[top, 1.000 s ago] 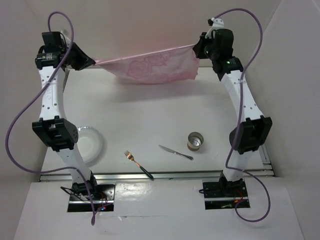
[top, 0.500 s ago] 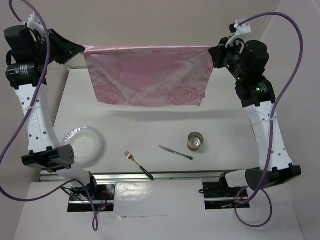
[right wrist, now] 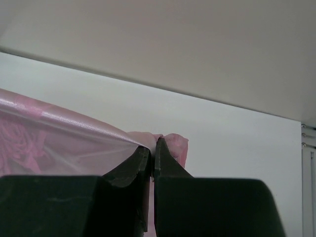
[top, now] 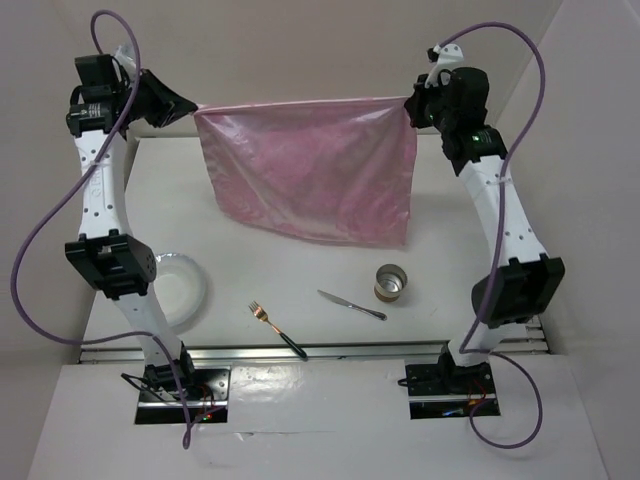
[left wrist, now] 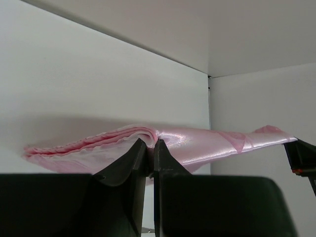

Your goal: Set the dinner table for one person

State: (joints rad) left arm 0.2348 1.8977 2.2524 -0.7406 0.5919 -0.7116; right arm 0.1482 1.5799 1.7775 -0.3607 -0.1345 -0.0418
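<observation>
We've got the pink mat [top: 318, 175] strung up betw both arms, over the far half of the table [top: 300, 275]. The left gripper [top: 186, 106] is pinched on its top-left corner and the right gripper [top: 408, 106] is clamped on the top-right; wrist cams show fabric bunched betw the fingers. Top edge is taut, rest hangs down like a curtain. Along the near side, L to R: plate [top: 188, 290], fork [top: 276, 329], knife [top: 351, 304], small cup [top: 391, 282], all apart from the mat.
</observation>
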